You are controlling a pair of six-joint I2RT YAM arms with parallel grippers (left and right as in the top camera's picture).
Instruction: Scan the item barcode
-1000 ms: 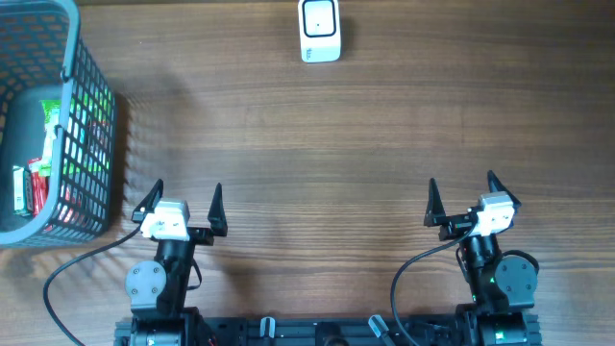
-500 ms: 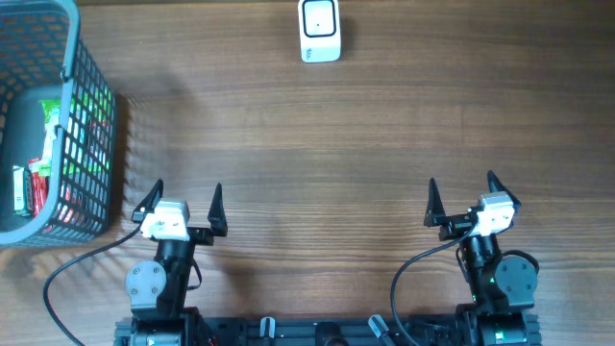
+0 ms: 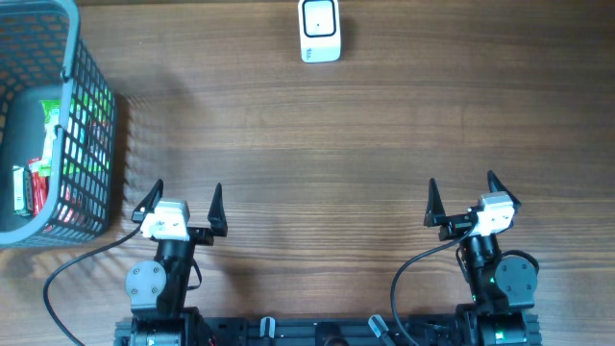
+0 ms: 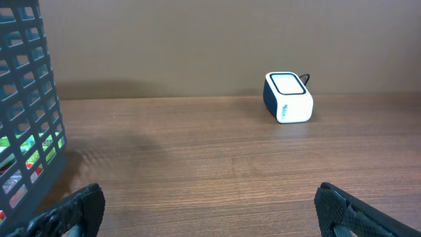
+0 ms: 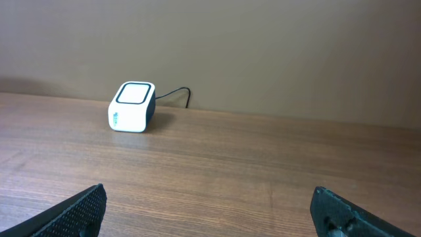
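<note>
Nothing is picked up yet: the left hand (image 3: 187, 195) and right hand (image 3: 461, 185) both gape wide and empty, well short of the scanner (image 3: 319, 31). The packets (image 3: 27, 185) lie in the basket (image 3: 96, 144), far left of the scanner. I'd say the left hand must reach in first.

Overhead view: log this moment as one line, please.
left gripper: open, empty | right gripper: open, empty | scanner: far side, untouched | items: in basket, left | pick: not yet begun

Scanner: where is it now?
Overhead, the scanner sits centred at the far edge of the table, well right of the basket, with nothing touching it.
</note>
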